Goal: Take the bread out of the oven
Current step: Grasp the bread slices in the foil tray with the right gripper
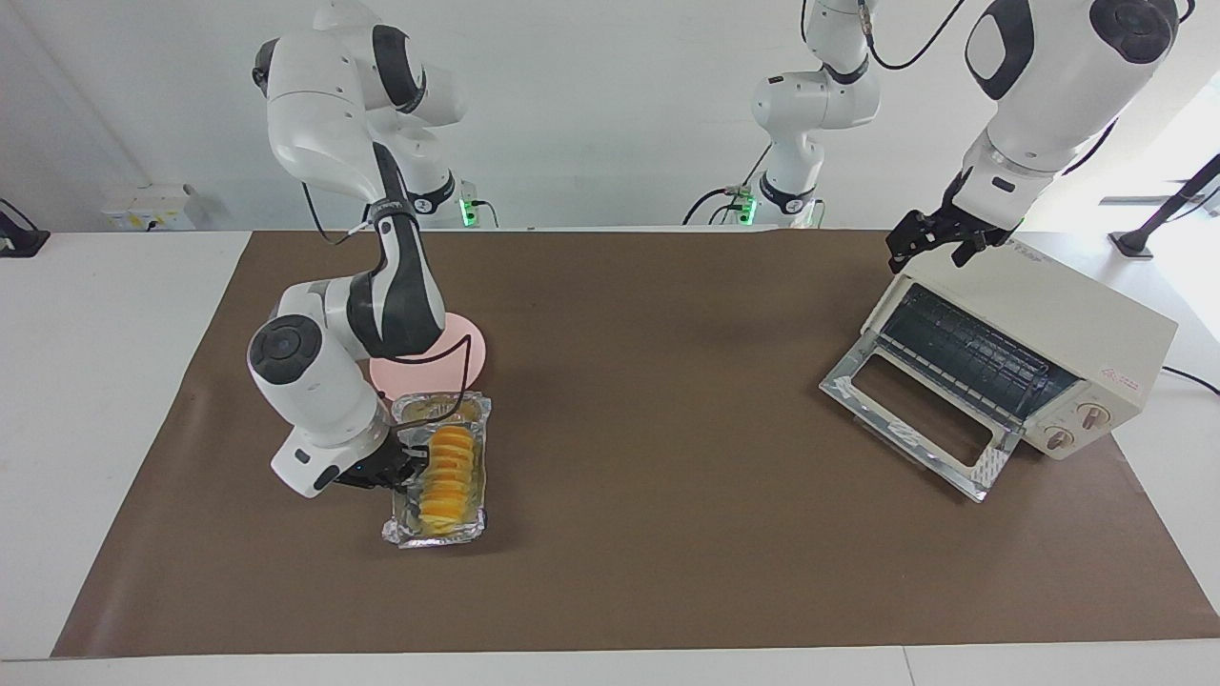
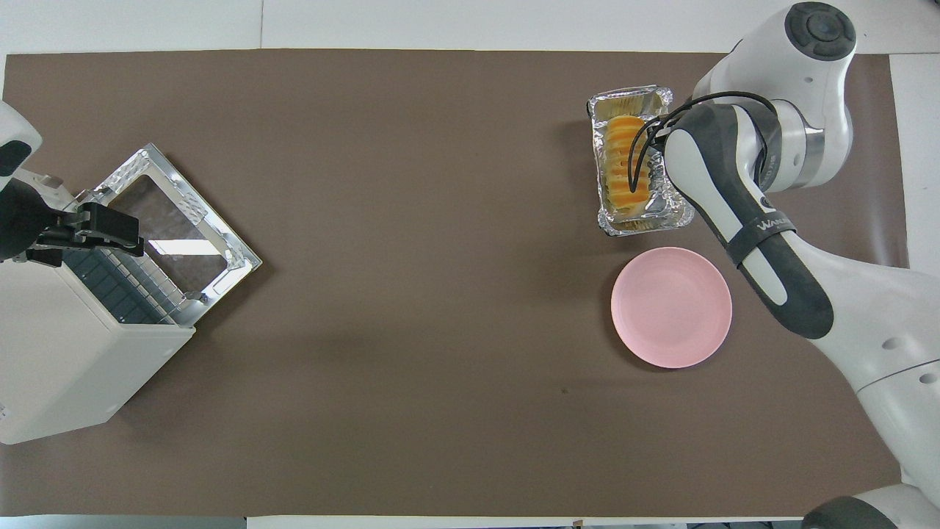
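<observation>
I see the oven (image 1: pixel 1010 348) with its door dropped open, my left gripper (image 1: pixel 939 238) over its top — open and empty. Farther out, the bread (image 1: pixel 448 476) lies in the foil tray (image 1: pixel 440 535), just past the pink plate (image 1: pixel 467 343) — right gripper (image 1: pixel 405 469) at the tray, grip unreadable.

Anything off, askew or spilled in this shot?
Nothing spilled or damaged. The oven sits askew to the table edge, its door dropped open, the rack bare. The bread lies in the foil tray by the plate, right gripper at the tray.
</observation>
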Robot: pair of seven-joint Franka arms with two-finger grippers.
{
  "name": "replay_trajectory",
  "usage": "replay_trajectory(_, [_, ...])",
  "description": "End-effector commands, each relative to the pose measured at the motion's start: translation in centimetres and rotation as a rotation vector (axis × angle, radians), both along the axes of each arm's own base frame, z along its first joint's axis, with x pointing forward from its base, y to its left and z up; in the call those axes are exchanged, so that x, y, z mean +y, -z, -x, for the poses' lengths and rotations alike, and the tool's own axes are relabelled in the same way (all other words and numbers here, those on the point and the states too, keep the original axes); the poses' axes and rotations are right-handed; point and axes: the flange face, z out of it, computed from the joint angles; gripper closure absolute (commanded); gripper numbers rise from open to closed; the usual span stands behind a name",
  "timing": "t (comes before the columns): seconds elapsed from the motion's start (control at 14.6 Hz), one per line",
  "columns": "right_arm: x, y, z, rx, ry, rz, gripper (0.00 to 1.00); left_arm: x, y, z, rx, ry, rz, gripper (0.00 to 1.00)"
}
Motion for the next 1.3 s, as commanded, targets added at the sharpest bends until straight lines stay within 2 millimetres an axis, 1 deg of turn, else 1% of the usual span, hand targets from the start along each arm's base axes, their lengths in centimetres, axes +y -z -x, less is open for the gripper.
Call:
replay_trajectory(0.0, [-0.1, 2.9, 1.7, -0.025, -0.064, -0.012, 1.0, 0.4, -0.8, 0.7, -0.005, 0.008, -0.01, 0.0])
replay_trajectory(0.07, [-0.9, 3.2, 1.9, -0.043, -0.093, -0.01, 1.0, 0.5, -0.8, 0.6, -0.008, 0.005, -0.009, 0.0])
replay_trajectory(0.14, [-1.1, 3.2, 1.9, -0.043, -0.11, -0.008, 1.0, 0.6, -0.7, 0.6, -0.008, 0.005, -0.009, 0.0])
replay_trajectory(0.27, [-1.0, 3.2, 2.1, -0.031, -0.117, -0.007, 0.83, 0.6, -0.7, 0.6, -0.008, 0.005, -0.009, 0.0])
replay_trajectory(0.34, [-0.8, 2.8, 2.1, -0.017, -0.121, -0.005, 0.59, 0.6, -0.7, 0.6, -0.008, 0.005, -0.009, 0.0])
replay_trajectory(0.55, [0.1, -0.1, 2.3, 0.022, -0.135, 0.009, 0.57, 0.4, -0.7, 0.6, -0.007, 0.006, -0.01, 0.0])
replay_trajectory(0.62, [1.1, -1.5, 2.0, 0.019, -0.145, 0.01, 0.55, 0.4, -0.7, 0.6, -0.008, 0.006, -0.009, 0.0])
replay_trajectory(0.68, [2.8, -1.9, 2.1, 0.037, -0.16, 0.012, 0.45, 0.4, -0.7, 0.6, -0.008, 0.006, -0.009, 0.0])
replay_trajectory(0.75, [3.4, -1.8, 2.1, 0.045, -0.144, 0.015, 0.42, 0.4, -0.7, 0.6, -0.007, 0.006, -0.01, 0.0])
replay_trajectory(0.89, [4.1, -2.1, 1.9, 0.006, -0.103, 0.035, 0.42, 0.4, -0.7, 0.6, -0.008, 0.008, -0.009, 0.0])
replay_trajectory(0.96, [5.3, -1.7, 2.0, -0.012, -0.104, 0.047, 0.42, 0.4, -0.7, 0.6, -0.008, 0.006, -0.009, 0.0])
replay_trajectory(1.03, [5.5, -1.2, 2.1, -0.015, -0.089, 0.046, 0.42, 0.3, -0.8, 0.6, -0.008, 0.008, -0.009, 0.0])
replay_trajectory(1.1, [5.6, -0.8, 2.3, -0.016, -0.085, 0.046, 0.36, 0.3, -0.7, 0.6, -0.008, 0.008, -0.009, 0.0])
replay_trajectory(1.16, [5.6, 0.2, 2.6, -0.015, -0.087, 0.046, 0.23, 0.3, -0.7, 0.6, -0.007, 0.008, -0.01, 0.0])
replay_trajectory(1.23, [5.7, 0.7, 2.7, -0.027, -0.088, 0.043, 0.19, 0.3, -0.7, 0.6, -0.007, 0.008, -0.01, 0.0])
